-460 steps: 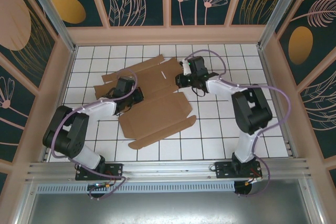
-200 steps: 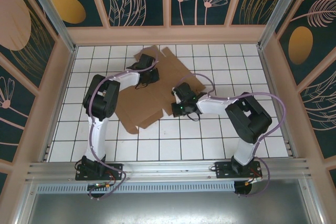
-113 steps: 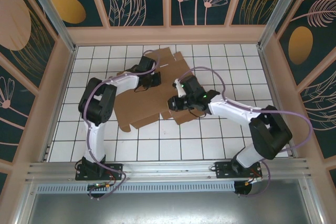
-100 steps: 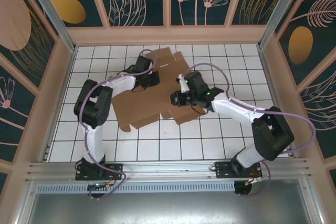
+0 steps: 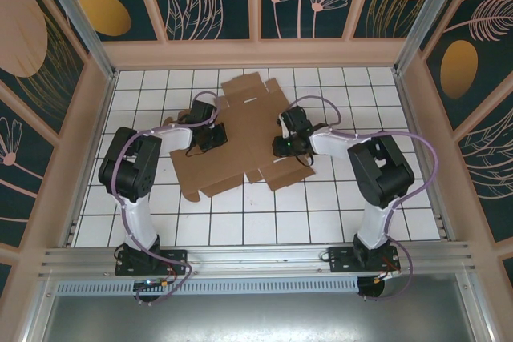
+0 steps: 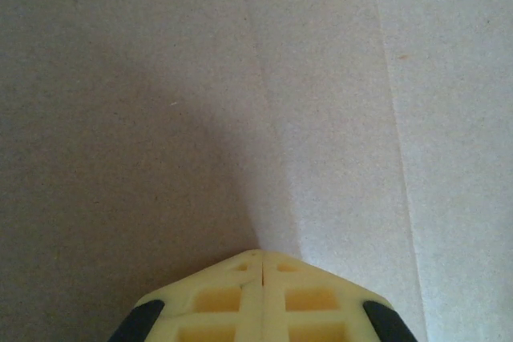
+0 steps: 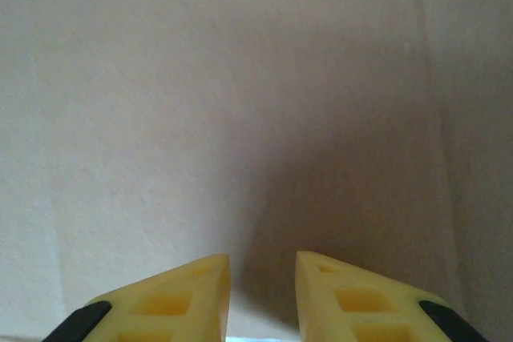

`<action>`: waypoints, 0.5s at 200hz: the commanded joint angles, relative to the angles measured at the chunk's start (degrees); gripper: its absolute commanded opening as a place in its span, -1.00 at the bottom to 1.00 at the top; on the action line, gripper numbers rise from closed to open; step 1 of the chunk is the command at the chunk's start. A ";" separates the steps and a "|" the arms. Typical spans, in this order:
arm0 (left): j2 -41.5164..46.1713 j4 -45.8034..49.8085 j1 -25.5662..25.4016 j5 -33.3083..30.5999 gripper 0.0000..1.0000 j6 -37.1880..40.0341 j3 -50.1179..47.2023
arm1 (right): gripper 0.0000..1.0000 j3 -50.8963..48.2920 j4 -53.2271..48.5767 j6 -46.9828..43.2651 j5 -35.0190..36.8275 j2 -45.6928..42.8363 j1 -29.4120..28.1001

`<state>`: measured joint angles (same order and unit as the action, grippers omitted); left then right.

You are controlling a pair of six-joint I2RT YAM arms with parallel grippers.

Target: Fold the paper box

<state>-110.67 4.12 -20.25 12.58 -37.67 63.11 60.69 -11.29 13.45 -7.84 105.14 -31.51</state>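
Observation:
The paper box (image 5: 244, 130) is a flat brown die-cut cardboard sheet lying unfolded on the white tiled table, with flaps sticking out at the far and near ends. My left gripper (image 5: 211, 136) rests over the sheet's left part. In the left wrist view its fingers (image 6: 240, 298) are shut together tip to tip, with bare cardboard (image 6: 240, 78) and a crease line below them. My right gripper (image 5: 280, 147) sits at the sheet's right side. In the right wrist view its fingers (image 7: 172, 298) stand a little apart with nothing between them, and cardboard (image 7: 240, 78) lies close ahead.
The white tiled table (image 5: 321, 214) has bare tiles in front of the sheet and to its right. Wooden frame walls (image 5: 256, 52) close off the far side and both flanks. An aluminium rail (image 5: 256, 258) runs along the near edge by the arm bases.
The sheet has been turned and slid toward the far middle. My left gripper came down toward it. My right gripper opened a little wider and shifted toward the near edge.

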 commanded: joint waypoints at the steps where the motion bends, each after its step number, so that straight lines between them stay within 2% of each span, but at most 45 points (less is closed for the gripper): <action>1: -2.96 2.00 -0.10 -1.68 -1.00 0.79 0.95 | -0.44 -4.14 -0.25 0.77 -5.16 -3.17 -0.66; 15: -4.14 2.83 -0.14 -1.21 -1.00 1.81 1.67 | -0.44 -6.59 1.15 0.27 -13.17 -5.30 -0.34; 28: -5.12 4.05 -0.12 -0.41 -1.00 3.13 2.49 | -0.37 -6.83 1.20 -1.23 -16.68 -8.22 -0.13; 40: -5.41 4.49 -0.22 0.38 -1.00 4.19 2.87 | 0.01 -6.60 2.78 -0.97 -20.13 -11.12 3.90; 48: -5.44 4.52 -0.16 0.60 -1.00 4.55 2.89 | 0.09 -6.34 4.49 -0.20 -22.83 -12.33 6.16; 51: -5.39 4.57 -0.14 0.74 -1.00 4.68 2.89 | 0.26 -6.15 5.11 0.10 -23.55 -12.55 6.95; 54: -5.41 4.66 -0.14 0.81 -1.00 4.77 2.92 | 0.31 -5.99 5.47 0.47 -23.90 -12.74 7.64; 75: -5.23 5.02 -0.14 0.87 -1.00 5.56 2.81 | 0.42 -2.01 4.60 -0.71 -22.78 -10.66 11.67; 100: -4.83 3.64 -0.14 1.05 -1.00 6.71 1.61 | 0.49 3.45 1.18 -4.87 -10.76 -5.93 15.68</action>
<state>-113.32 4.29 -20.25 13.58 -33.52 66.26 59.11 -8.34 12.36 -25.87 95.02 -18.81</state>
